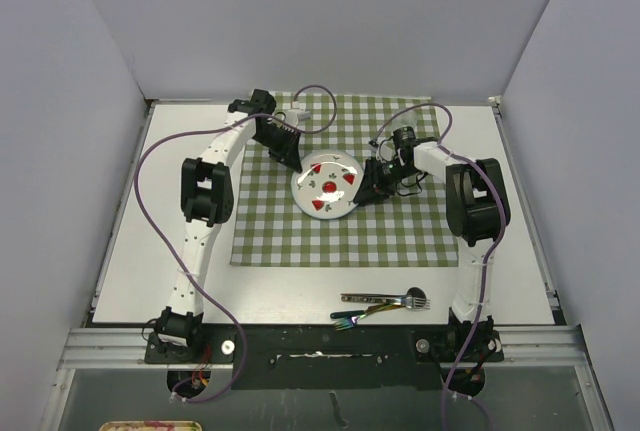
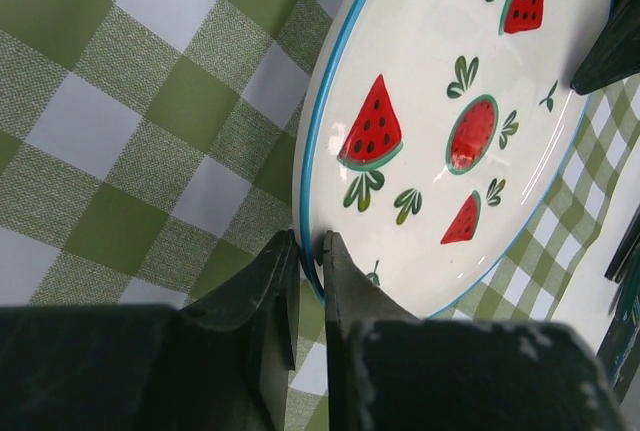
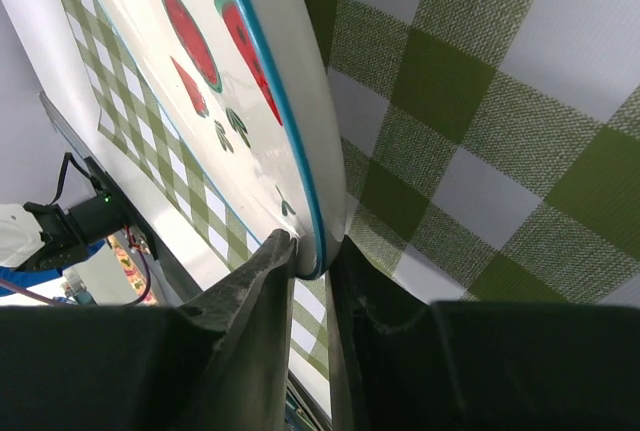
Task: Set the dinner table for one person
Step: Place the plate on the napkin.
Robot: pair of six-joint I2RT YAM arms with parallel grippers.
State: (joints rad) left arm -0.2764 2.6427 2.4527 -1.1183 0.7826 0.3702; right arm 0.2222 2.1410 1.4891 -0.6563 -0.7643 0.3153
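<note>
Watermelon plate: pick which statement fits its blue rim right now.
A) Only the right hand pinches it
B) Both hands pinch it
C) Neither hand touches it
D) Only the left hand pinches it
B: each wrist view shows the left hand and the right hand closed over the watermelon plate at its rim.

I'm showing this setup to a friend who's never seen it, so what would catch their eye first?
The white watermelon plate with its blue rim stands out first, in the middle of the green-and-white checked cloth. The left gripper and the right gripper each pinch its rim, from opposite sides. A few pieces of cutlery lie on the dinner table at its near edge, by the right arm's base.
</note>
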